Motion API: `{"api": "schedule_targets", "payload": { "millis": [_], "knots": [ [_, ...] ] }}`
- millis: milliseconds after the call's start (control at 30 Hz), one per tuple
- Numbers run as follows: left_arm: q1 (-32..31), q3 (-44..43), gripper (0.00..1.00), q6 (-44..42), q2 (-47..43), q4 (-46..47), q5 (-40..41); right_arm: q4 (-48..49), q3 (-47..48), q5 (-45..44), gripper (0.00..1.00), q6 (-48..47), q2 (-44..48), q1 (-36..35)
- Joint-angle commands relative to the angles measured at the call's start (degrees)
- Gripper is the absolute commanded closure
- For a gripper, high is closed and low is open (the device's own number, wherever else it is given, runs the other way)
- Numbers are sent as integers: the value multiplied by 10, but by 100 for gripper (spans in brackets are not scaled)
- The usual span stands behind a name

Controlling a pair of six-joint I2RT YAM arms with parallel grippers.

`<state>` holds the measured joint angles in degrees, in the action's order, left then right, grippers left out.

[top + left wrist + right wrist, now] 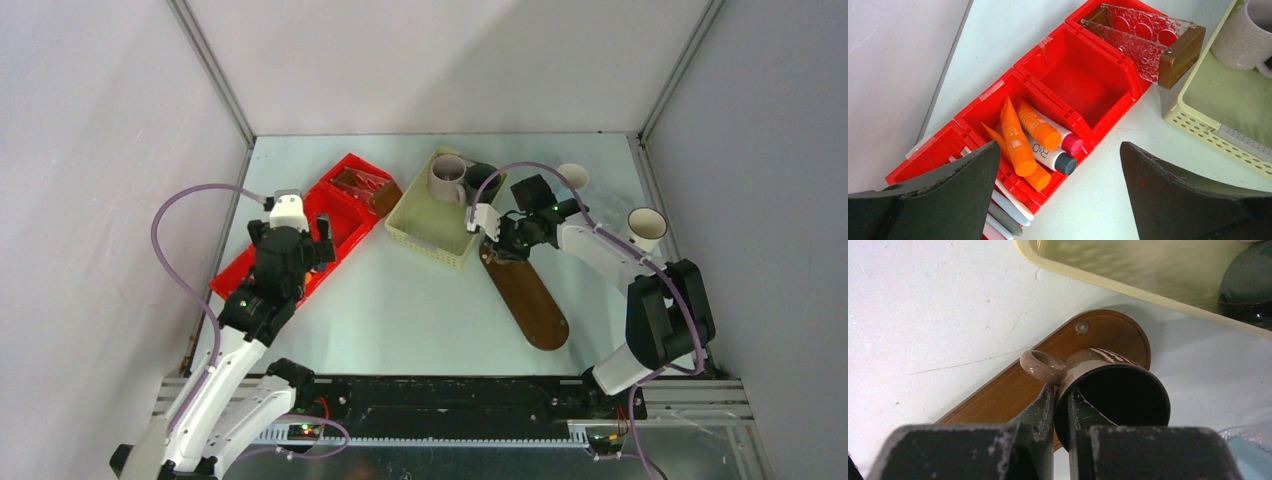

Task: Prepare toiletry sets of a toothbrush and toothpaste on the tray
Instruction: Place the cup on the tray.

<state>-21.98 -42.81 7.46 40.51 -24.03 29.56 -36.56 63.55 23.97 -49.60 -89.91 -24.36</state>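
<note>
Tray (530, 295) lies just right of the mesh basket (1198, 127). Right gripper (1060, 395) is clamped on the rim of the small brown mug (1113, 390) over the tray's far rounded end; can't tell if the mug touches the board. Basket holds mauve-grey mug (1243, 35) and dark green mug (483, 178). Left gripper (1058, 147), fingers wide apart, hangs above the red bin (1040, 45): orange and white toothpaste tubes (1033, 140) in one compartment, toothbrushes (1008, 205) in the next, clear holder (1143, 35) at the far end.

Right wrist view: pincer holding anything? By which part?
Yes. The right pincer is shut on the small brown mug, clamping its rim wall beside the handle, one finger inside, one outside, at the wooden tray's rounded end.
</note>
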Motion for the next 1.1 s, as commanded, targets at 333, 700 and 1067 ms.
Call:
{"api": "schedule_targets", "payload": {
  "millis": [333,700,1067],
  "knots": [
    [3,-1,3,-9,1,23,-4,50,4,17,78,3,-17,5],
    [4,-1,3,-10,2,22,-10,31,31,26,53,17,33,-1],
    [4,-2,3,-10,0,22,-12,96,83,-10,33,138,95,6]
  ]
}}
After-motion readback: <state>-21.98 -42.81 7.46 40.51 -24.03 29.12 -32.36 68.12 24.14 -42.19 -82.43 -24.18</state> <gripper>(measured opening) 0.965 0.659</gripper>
